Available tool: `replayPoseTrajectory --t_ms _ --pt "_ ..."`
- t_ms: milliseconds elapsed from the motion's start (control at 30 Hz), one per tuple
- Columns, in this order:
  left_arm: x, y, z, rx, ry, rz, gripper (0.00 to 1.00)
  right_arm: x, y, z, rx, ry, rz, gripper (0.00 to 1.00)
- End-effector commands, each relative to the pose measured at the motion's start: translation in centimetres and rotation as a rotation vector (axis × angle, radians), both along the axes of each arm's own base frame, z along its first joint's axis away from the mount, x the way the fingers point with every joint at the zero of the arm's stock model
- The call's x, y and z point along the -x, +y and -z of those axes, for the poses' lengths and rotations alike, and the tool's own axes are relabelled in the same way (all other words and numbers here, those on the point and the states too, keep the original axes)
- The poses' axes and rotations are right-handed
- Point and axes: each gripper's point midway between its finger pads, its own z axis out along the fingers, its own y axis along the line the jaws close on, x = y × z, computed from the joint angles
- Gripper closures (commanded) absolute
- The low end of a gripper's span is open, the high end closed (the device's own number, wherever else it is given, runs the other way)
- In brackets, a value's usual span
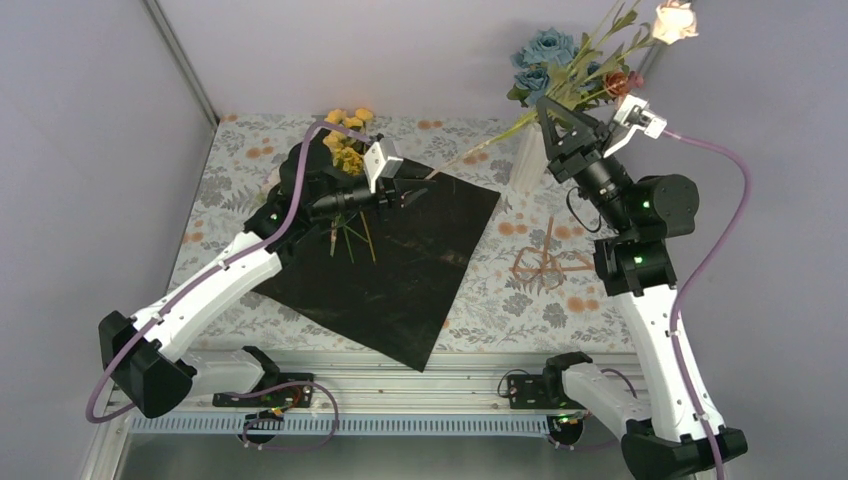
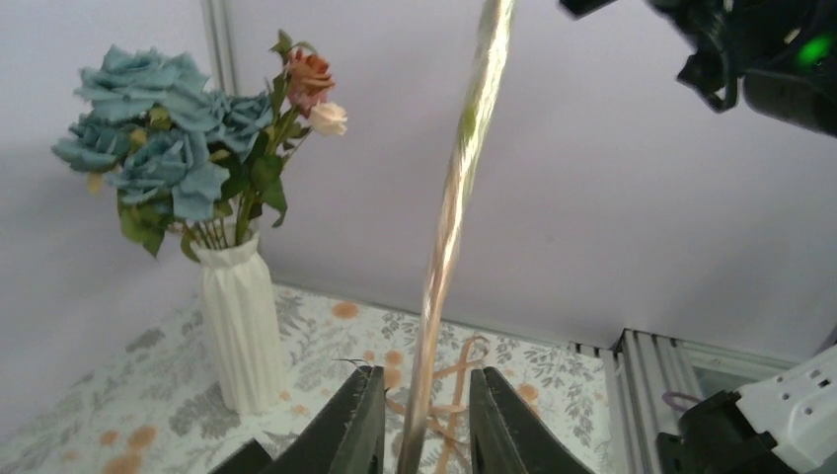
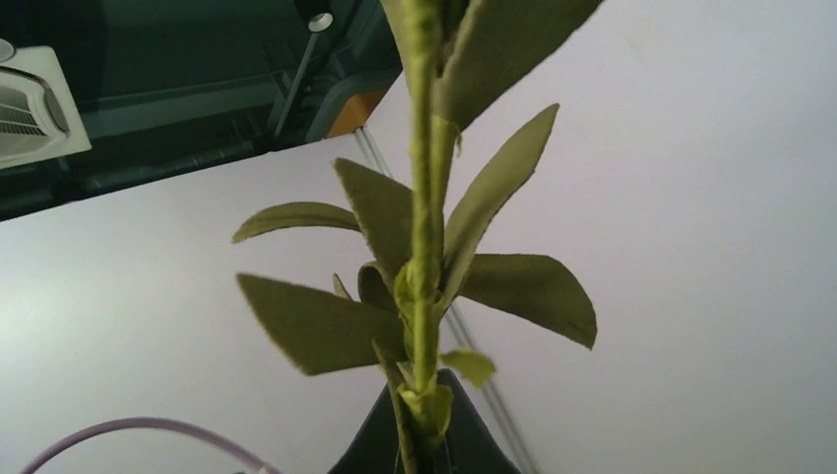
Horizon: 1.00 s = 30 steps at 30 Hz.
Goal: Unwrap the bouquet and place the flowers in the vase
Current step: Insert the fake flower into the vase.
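Mid-handover, it seems: the left gripper (image 2: 426, 387) jaws are standing parted about a stem (image 2: 450, 222) the right gripper (image 3: 424, 449) is clenching upper right; next, probably, steering its foot into the vase (image 2: 242, 326).

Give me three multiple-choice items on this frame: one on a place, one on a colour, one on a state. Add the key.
1. Where does the white ribbed vase stand?
A. on the aluminium rail
B. on the floral tablecloth, beside the black sheet
C. lifted in the air by an arm

2. What colour are the largest blooms in the vase?
A. yellow
B. blue
C. red

3. What is the right gripper doing?
A. fingers spread wide above the vase
B. fingers shut on the vase rim
C. fingers shut on a green leafy stem

Key:
1 B: the top view shows its base on the printed cloth, just past the sheet's far corner.
2 B: the left wrist view shows big blue roses filling the vase.
3 C: the right wrist view shows the stem rising from between the closed fingers.
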Motion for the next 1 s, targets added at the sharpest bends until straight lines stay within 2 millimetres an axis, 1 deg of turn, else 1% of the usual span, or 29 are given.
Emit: replayPoseTrajectory --t_ms 0,100,167,233,300,333,400,433,500,567,667,767,867,967 --pt "-0.2 0.3 -0.3 -0.03 0.011 -0.012 0.68 -0.8 -1.4 -2.4 0.097 -0.089 0.172 0.96" --pt "-0.3 0.5 -0.4 -0.054 0.008 -0.022 0.43 -3.2 -2.3 -1.9 0.167 -0.05 0.294 0.96" --pt "-0.4 0.7 -0.3 -0.074 0.004 -0.039 0.32 -5.0 -3.6 -1.7 0.212 -0.004 0.405 0.96" --pt "-0.8 1.0 0.2 -0.102 0.006 -0.074 0.25 -6.6 -4.9 -1.7 0.267 0.032 0.513 0.96" --pt "-1.3 1.5 0.5 -0.131 0.005 -0.114 0.2 -7.8 -6.2 -1.6 0.326 0.057 0.621 0.96" --pt "-1.4 1.8 0.7 -0.143 0.004 -0.135 0.17 -8.2 -6.9 -1.8 0.354 0.064 0.671 0.96" --pt "-1.8 2.5 0.8 -0.165 -0.001 -0.179 0.11 -9.7 -8.2 -1.4 0.417 0.108 0.769 0.96" --pt "-1.9 2.9 0.8 -0.177 -0.006 -0.2 0.01 -10.5 -8.8 -0.9 0.455 0.133 0.813 0.96" --pt "-2.1 3.5 1.2 -0.213 -0.007 -0.238 0.0 -12.4 -9.9 0.2 0.533 0.193 0.892 0.96" --pt "-2.1 4.4 1.5 -0.244 -0.007 -0.277 0.0 -13.8 -10.6 0.7 0.583 0.22 0.954 0.96" --pt "-1.9 5.9 1.7 -0.277 -0.006 -0.337 0.0 -15.4 -11.2 0.5 0.613 0.2 1.024 0.96" --pt "-0.8 7.1 1.6 -0.292 -0.015 -0.352 0.0 -17.2 -12.1 0.4 0.652 0.212 1.109 0.96" --pt "0.0 8.2 1.9 -0.292 -0.028 -0.374 0.0 -18.6 -12.4 0.4 0.682 0.203 1.156 0.96" --pt "0.1 9.4 2.4 -0.287 -0.043 -0.427 0.0 -20.0 -12.0 0.6 0.687 0.182 1.161 0.96"
